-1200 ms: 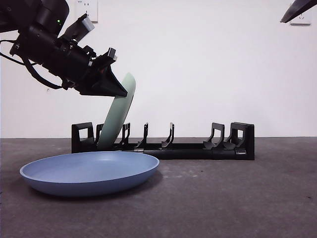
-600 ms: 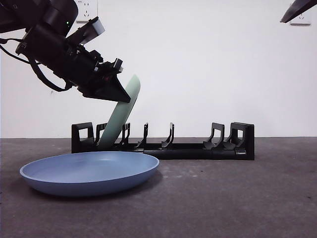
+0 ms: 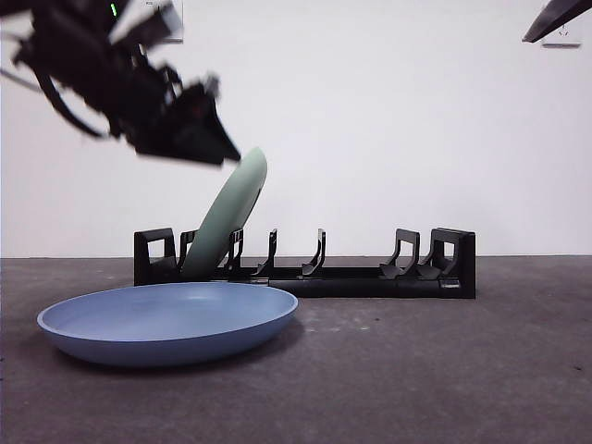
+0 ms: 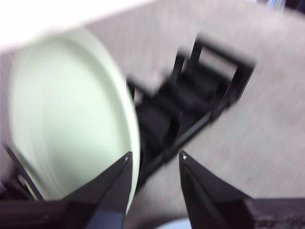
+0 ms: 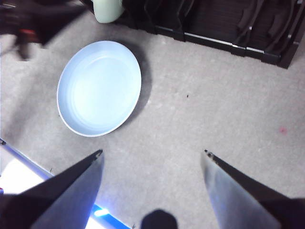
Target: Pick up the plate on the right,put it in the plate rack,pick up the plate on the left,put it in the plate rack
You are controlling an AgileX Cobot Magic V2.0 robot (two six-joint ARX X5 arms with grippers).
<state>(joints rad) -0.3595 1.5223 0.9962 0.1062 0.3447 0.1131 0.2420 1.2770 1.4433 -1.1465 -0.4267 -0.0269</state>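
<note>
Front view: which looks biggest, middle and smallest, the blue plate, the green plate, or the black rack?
1. Black rack: widest across the picture.
2. Blue plate: nearly as wide, but it sits nearer the camera, so the top two are unsure.
3. Green plate: smallest, seen edge-on, leaning in the rack.

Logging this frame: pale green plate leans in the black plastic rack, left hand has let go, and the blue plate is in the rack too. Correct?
Not quite. The round blue plate lies flat on the grey table in front of the long black plastic rack, as the front view shows. The pale green plate does lean in the rack, and the left hand is open.
</note>
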